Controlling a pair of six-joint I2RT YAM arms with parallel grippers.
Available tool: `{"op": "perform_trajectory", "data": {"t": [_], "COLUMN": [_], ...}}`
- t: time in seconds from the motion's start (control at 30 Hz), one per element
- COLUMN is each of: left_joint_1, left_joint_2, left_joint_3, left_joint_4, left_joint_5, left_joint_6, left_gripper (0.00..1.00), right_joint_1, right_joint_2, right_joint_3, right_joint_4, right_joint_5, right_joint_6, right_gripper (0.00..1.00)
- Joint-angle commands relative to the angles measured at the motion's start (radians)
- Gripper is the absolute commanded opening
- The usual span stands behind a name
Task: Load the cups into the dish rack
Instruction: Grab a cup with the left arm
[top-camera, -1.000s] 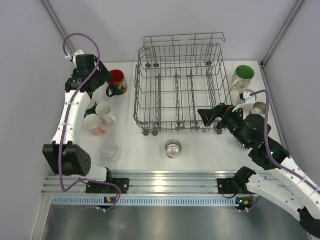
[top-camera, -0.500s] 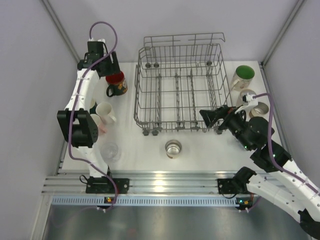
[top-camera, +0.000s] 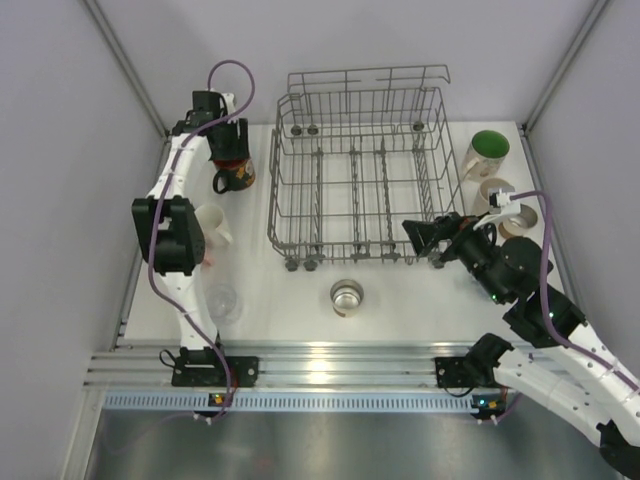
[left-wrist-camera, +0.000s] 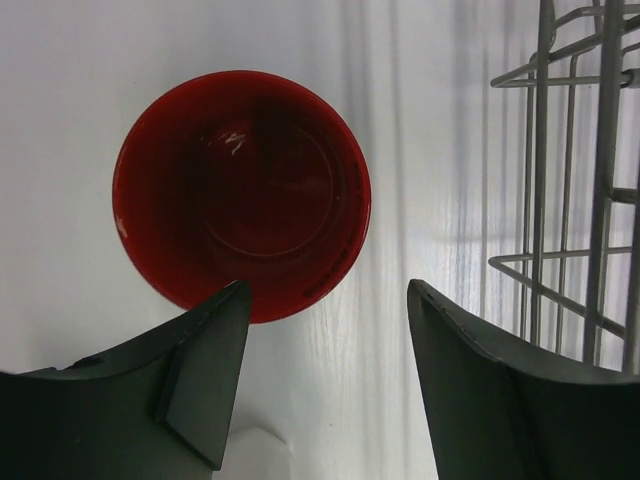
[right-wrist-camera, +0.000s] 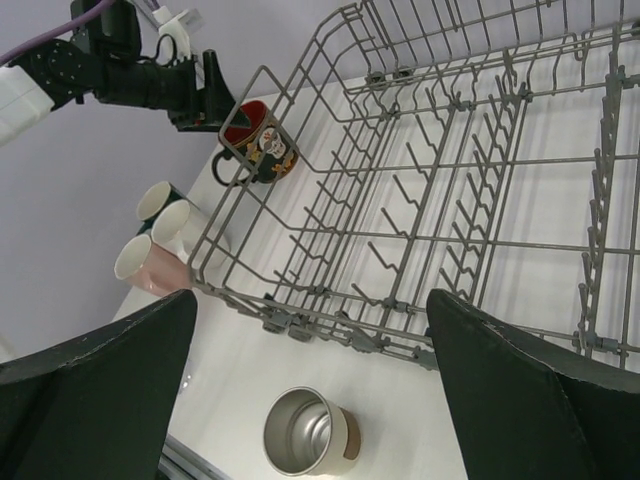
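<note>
Red-lined mug (left-wrist-camera: 241, 195) stands upright, mouth up, at the table's (top-camera: 290, 300) far left, just beside the dish rack (top-camera: 355, 200). It sits directly under the left gripper (left-wrist-camera: 325, 380), jaws spread, 1 over its near rim. The right gripper (top-camera: 420, 236), also spread, is well apart.

This looks like a robotics lab cell: grey partition walls (top-camera: 60, 120) enclose a white table (top-camera: 400, 300), and an aluminium rail (top-camera: 330, 362) at its near edge carries two robot arms (top-camera: 165, 235).

I find no legible text, label, brand or number in any view. The decoration on the red-lined mug (right-wrist-camera: 262, 140) is too small to read.
</note>
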Motion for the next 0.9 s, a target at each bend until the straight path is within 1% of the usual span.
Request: {"op": "perform_trajectory", "data": {"t": [0.0, 0.37, 0.43, 0.47, 0.5, 0.53, 0.6, 0.63, 0.67, 0.7, 0.73, 0.77, 0.83, 0.87], "left_joint_1": [-0.003, -0.044, -0.049, -0.052, -0.052, -0.053, -0.053, -0.053, -0.053, -0.053, -0.053, -0.053, -0.053, -0.053], "left_joint_2": [0.04, 0.126, 0.14, 0.143, 0.146, 0.154, 0.158, 0.164, 0.168, 0.171, 0.172, 0.174, 0.172, 0.169], "left_joint_3": [0.067, 0.078, 0.076, 0.076, 0.078, 0.079, 0.084, 0.085, 0.087, 0.09, 0.09, 0.089, 0.092, 0.093], "left_joint_4": [0.014, 0.014, 0.014, 0.014, 0.012, 0.014, 0.014, 0.014, 0.014, 0.014, 0.014, 0.014, 0.012, 0.012], "left_joint_5": [0.029, -0.075, -0.078, -0.11, -0.112, -0.115, -0.126, -0.129, -0.129, -0.129, -0.13, -0.134, -0.141, -0.144], "left_joint_6": [0.017, 0.029, 0.029, 0.029, 0.029, 0.053, 0.054, 0.054, 0.054, 0.054, 0.055, 0.054, 0.055, 0.055], "left_gripper": [0.68, 0.58, 0.52, 0.51, 0.5, 0.44, 0.39, 0.33, 0.31, 0.26, 0.21, 0.1, 0.0, 0.0], "right_joint_1": [0.009, 0.009, 0.009, 0.009, 0.009, 0.009, 0.009, 0.009, 0.008, 0.009, 0.009, 0.009, 0.008, 0.009], "right_joint_2": [-0.004, 0.008, 0.015, 0.021, 0.025, 0.027, 0.031, 0.035, 0.038, 0.039, 0.039, 0.044, 0.05, 0.054], "right_joint_3": [-0.005, -0.014, -0.015, -0.011, -0.01, -0.007, -0.005, -0.004, -0.004, -0.004, -0.004, -0.004, -0.001, 0.001], "right_joint_4": [0.038, 0.055, 0.056, 0.055, 0.049, 0.05, 0.05, 0.052, 0.052, 0.053, 0.056, 0.058, 0.058, 0.058], "right_joint_5": [0.015, 0.031, 0.029, 0.029, 0.028, 0.026, 0.025, 0.026, 0.028, 0.026, 0.028, 0.028, 0.026, 0.026], "right_joint_6": [-0.016, -0.022, -0.024, -0.027, -0.025, -0.028, -0.03, -0.03, -0.03, -0.03, -0.03, -0.029, -0.029, -0.029], "right_gripper": [0.99, 0.99, 0.99, 0.99, 0.99, 0.99, 0.99, 0.99, 0.99, 0.99, 0.99, 0.99, 0.99, 0.99]}}
